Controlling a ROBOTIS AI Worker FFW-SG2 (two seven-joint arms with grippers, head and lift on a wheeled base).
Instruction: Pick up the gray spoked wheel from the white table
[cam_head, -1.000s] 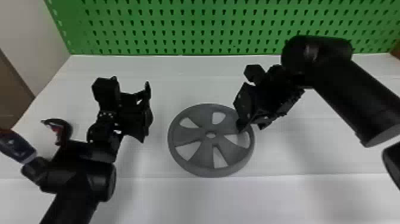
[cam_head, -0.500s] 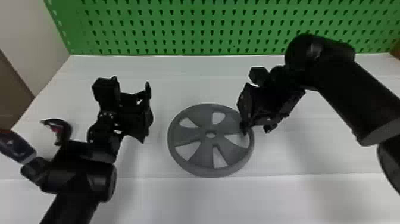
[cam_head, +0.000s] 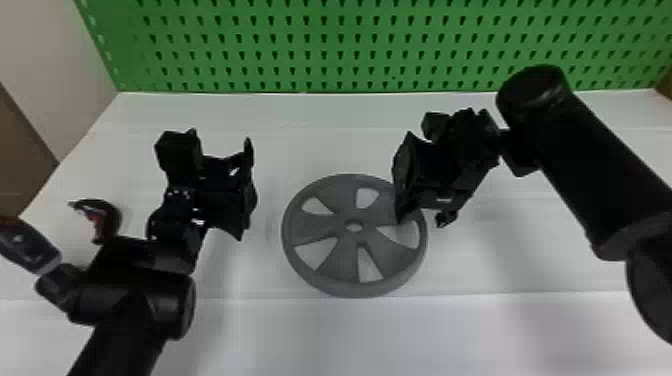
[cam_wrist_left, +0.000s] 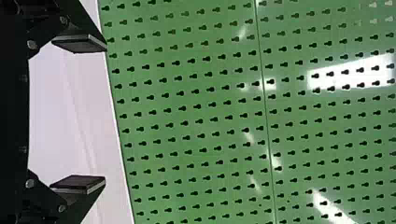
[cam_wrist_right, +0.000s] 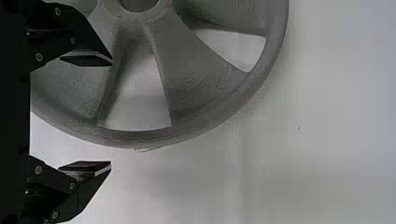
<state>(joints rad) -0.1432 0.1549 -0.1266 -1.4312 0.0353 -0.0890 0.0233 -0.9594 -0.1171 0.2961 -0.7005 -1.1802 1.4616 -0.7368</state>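
Edging inward, the black flat-fingered right gripper (cam_wrist_right: 111, 113) has its empty fingers (cam_wrist_right: 88, 166) wide over the rim (cam_wrist_right: 140, 139) of the round gray plastic-looking spoked wheel (cam_head: 342, 260) lying flat on the white bench (cam_head: 400, 330), so lowering and gripping look near.

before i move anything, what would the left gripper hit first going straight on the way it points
For the left gripper, most likely the green pegboard; depth is unclear, so the white table might just come first.
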